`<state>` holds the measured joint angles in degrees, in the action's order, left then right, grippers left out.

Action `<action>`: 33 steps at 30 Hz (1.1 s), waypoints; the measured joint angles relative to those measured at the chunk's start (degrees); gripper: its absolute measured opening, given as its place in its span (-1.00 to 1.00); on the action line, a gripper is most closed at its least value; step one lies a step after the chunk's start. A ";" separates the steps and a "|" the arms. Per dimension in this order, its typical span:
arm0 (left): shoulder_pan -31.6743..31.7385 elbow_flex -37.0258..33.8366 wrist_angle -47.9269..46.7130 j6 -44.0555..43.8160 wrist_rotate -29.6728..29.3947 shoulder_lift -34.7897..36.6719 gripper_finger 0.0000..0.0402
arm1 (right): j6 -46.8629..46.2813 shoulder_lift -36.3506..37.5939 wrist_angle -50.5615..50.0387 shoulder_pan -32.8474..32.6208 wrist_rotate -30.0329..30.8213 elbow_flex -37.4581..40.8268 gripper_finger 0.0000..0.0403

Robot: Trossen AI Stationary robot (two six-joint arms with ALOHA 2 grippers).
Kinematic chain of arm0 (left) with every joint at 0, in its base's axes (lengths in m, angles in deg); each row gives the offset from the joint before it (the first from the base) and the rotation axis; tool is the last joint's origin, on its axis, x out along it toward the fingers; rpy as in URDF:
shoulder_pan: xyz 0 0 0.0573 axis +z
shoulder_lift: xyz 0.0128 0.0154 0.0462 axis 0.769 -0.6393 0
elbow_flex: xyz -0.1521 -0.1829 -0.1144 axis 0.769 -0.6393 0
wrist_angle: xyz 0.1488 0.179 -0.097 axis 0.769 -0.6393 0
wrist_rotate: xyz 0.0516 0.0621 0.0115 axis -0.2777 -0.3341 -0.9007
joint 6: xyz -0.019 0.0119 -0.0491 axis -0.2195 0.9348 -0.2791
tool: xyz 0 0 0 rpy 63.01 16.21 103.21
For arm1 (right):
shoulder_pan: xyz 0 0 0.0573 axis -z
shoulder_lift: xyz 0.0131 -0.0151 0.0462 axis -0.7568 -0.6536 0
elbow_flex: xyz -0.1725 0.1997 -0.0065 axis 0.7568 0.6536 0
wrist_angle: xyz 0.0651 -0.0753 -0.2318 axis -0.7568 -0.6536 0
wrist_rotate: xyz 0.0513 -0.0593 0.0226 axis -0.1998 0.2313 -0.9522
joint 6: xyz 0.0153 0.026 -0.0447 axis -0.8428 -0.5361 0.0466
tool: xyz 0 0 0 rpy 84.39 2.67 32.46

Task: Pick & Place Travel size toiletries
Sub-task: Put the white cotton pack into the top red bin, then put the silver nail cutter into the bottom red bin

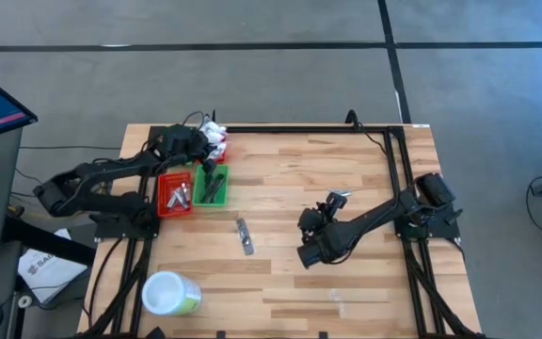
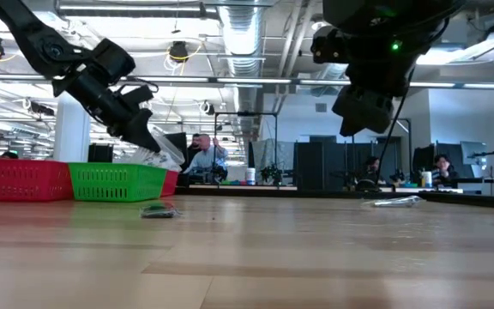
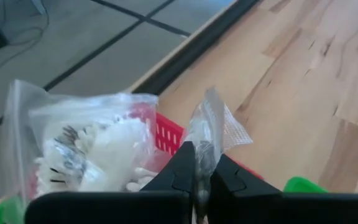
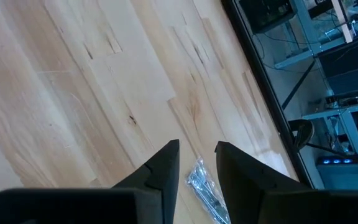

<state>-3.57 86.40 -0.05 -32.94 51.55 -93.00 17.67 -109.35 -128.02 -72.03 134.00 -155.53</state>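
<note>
- Left gripper (image 3: 202,177) pinches a clear crinkly packet (image 3: 213,127), held above the far end of the red bin (image 1: 175,194) and green bin (image 1: 211,185).
- Right gripper (image 4: 196,163) hangs part-open and empty over a wrapped packet (image 4: 205,190) on the table (image 1: 290,282).
- Judgement: centre the held packet over its bin, lower, then release.

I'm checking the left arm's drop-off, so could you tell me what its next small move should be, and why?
Probably open the left gripper to let go. Its fingers are shut on a clear plastic-wrapped packet, held above the red bin at the table's far left, so release looks due. The right gripper waits open above another packet.
</note>
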 joint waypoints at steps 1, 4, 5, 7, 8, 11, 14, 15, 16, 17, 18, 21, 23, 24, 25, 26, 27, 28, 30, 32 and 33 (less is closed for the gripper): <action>0.21 0.01 0.17 0.00 -0.09 -0.76 -0.96 | 0.02 0.02 0.00 0.14 0.00 0.00 -0.52; 0.77 0.01 0.25 -0.05 -1.09 -2.17 -0.90 | 0.00 0.02 0.00 0.15 0.00 0.00 -0.52; 0.77 0.01 0.33 -0.07 -1.28 -2.29 -0.88 | 0.00 0.02 0.02 0.15 0.00 0.00 -0.52; 0.77 0.01 0.68 -0.13 -2.04 -2.19 -0.84 | -0.28 0.02 0.01 0.15 0.08 0.00 -0.52; 0.77 0.01 0.81 -0.13 -2.40 -1.95 -0.82 | -0.36 0.02 -0.01 0.24 0.28 0.00 -0.52; 0.77 -0.01 1.27 -0.13 -4.07 -0.78 -0.73 | -0.76 0.02 0.00 0.59 0.40 0.00 -0.52; 0.77 -0.01 1.19 -0.25 -5.79 0.04 -0.59 | -0.86 0.02 -0.02 0.96 0.44 0.00 -0.52; 0.77 -0.01 1.14 -0.66 -6.17 0.22 -0.55 | -0.86 0.02 -0.06 1.06 0.47 0.00 -0.52; 0.77 0.01 1.18 -0.71 -6.16 0.25 -0.50 | -0.86 0.02 -0.15 1.25 0.50 -0.01 -0.52; 0.77 -0.01 1.13 -0.74 -6.20 0.25 -0.44 | -0.86 0.02 -0.21 1.32 0.50 -0.02 -0.52; 0.77 0.00 1.05 -0.82 -6.21 0.23 -0.39 | -0.87 0.02 -0.24 1.33 0.50 -0.02 -0.52; 0.76 -0.01 1.07 -1.06 -6.21 0.22 -0.26 | -0.88 0.02 -0.28 1.33 0.62 -0.02 -0.52; 0.74 -0.01 0.92 -1.22 -6.21 0.73 -0.18 | -0.96 0.02 -0.82 1.31 0.92 -0.02 -0.52; 0.74 -0.01 1.04 -1.22 -6.28 1.25 -0.16 | -1.46 0.02 -1.58 1.31 1.22 -0.02 -0.52; 0.74 -0.01 1.29 -1.23 -6.29 1.86 -0.13 | -2.21 0.02 -2.53 1.42 1.44 -0.02 -0.52; 0.74 -0.01 1.21 -1.43 -6.31 2.70 -0.12 | -3.01 0.02 -3.67 1.59 1.51 -0.02 -0.52; 0.73 -0.01 1.22 -1.82 -6.33 3.74 -0.10 | -4.01 0.02 -4.86 1.81 1.51 -0.02 -0.52; 0.62 -0.01 1.31 -2.46 -6.47 4.85 -0.09 | -4.77 0.02 -6.19 2.01 1.51 -0.02 -0.52; -0.01 -0.01 1.32 -3.68 -6.53 7.10 -0.09 | -4.90 0.04 -8.09 2.41 1.54 0.08 -0.52; -1.32 -0.01 1.36 -4.70 -6.31 9.19 -0.09 | -3.40 0.11 -7.86 3.02 1.51 1.16 -0.52; -2.34 0.01 1.36 -4.70 -6.04 10.03 -0.09 | -2.41 0.11 -7.76 3.51 1.20 2.07 -0.52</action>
<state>-5.91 86.41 1.31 -37.63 45.52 -82.97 15.26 -109.24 -135.78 -68.53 135.21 -153.46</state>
